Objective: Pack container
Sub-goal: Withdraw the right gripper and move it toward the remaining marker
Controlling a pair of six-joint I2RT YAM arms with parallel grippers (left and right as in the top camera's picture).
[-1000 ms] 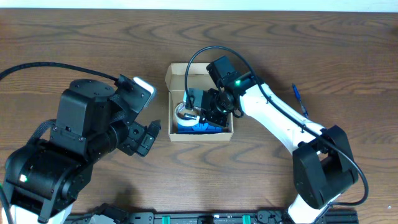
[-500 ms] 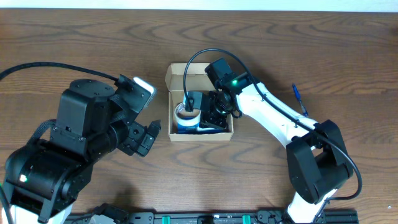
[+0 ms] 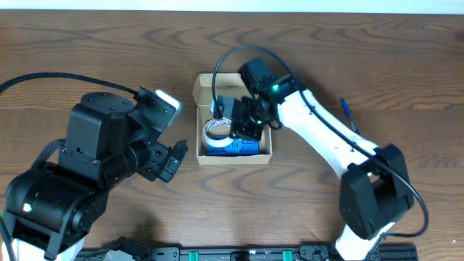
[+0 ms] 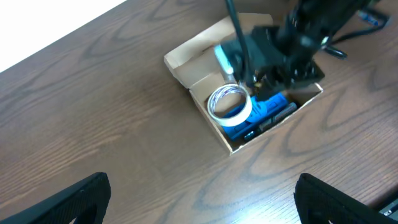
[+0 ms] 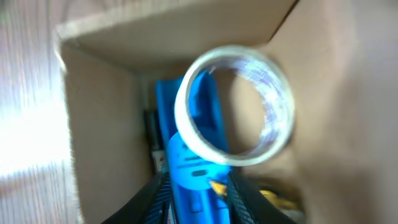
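Right gripper (image 3: 235, 123) hung over the container (image 3: 264, 150), which sat mid-counter (image 3: 362, 43); I could not tell if it gripped. From the left wrist, tape roll (image 4: 230, 103) and blue thing (image 4: 264, 111) were inside already, flap open, left gripper (image 4: 199, 205) spread wide. Right wrist looked straight down, so packing seemed nearly done.

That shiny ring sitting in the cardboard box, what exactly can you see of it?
The ring looks like a roll of white tape: a glossy, opaque band with a wide empty middle. It sits inside the open tan box, tilted, resting on a blue object beneath it. The right gripper hangs just beside it; whether they touch is unclear.
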